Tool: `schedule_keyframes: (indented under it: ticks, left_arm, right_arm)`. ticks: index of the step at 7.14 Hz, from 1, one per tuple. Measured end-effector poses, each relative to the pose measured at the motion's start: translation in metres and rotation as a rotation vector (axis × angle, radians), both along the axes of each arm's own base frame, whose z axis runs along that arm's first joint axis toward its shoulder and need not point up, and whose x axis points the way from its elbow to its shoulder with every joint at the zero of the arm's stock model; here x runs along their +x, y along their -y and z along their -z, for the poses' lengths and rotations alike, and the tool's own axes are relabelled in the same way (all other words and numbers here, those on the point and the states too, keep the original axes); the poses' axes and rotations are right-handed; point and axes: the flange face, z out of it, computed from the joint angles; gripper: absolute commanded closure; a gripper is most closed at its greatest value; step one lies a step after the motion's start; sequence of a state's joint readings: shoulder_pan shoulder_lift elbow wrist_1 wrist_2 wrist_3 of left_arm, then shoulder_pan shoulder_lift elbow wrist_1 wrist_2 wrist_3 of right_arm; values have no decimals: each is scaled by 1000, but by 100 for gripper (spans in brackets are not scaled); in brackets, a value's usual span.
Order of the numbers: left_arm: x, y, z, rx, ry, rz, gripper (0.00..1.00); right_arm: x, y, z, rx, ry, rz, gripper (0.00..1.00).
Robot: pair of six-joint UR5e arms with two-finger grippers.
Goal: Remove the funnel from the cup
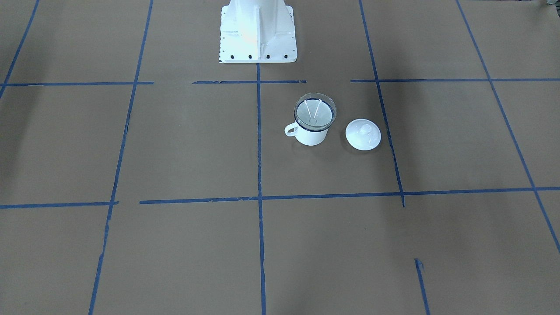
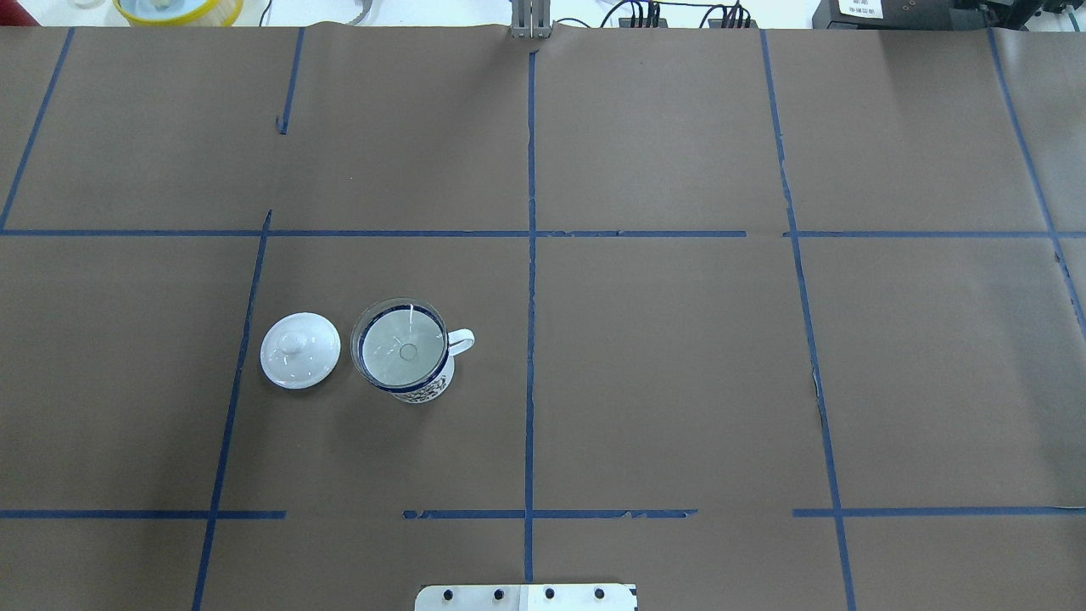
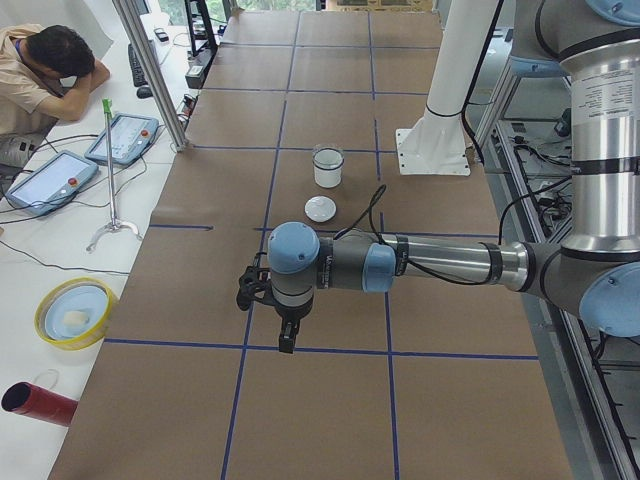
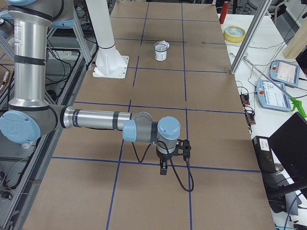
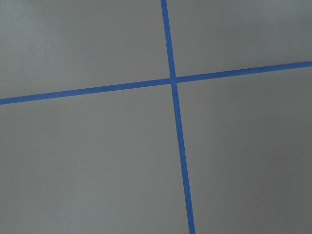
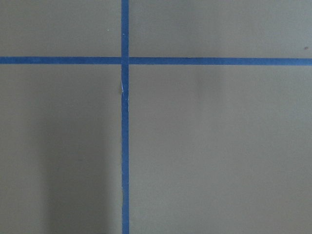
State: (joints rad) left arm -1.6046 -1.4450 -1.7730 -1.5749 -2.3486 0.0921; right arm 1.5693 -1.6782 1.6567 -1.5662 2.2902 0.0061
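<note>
The cup is a white enamel mug with a dark blue rim, and it stands upright on the brown paper. The clear funnel sits in its mouth, spout down. Both also show in the overhead view, cup and funnel, and small in the left side view, cup. My left gripper hangs over the table well short of the cup, seen only from the side, so I cannot tell if it is open. My right gripper is far from the cup, and its state cannot be told either.
A white domed lid with a knob lies beside the cup, opposite its handle; it also shows in the overhead view. The white robot base stands behind the cup. A yellow bowl and teach pendants lie off the table. Both wrist views show only paper and blue tape.
</note>
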Motion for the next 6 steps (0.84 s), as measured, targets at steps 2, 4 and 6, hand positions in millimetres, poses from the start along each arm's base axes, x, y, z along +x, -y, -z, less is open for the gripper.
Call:
schedule_keyframes:
  ticks: [2,4,6]
  left_arm:
    - [0,1,2,7,3,-2,0]
    - [1,3,12,25,-2,0,0]
    - [4,37,60,149,2,-8,0]
  right_arm:
    - [0,0,0,0,0,0,0]
    - [0,0,0,0,0,0,0]
    - [0,0,0,0,0,0,0]
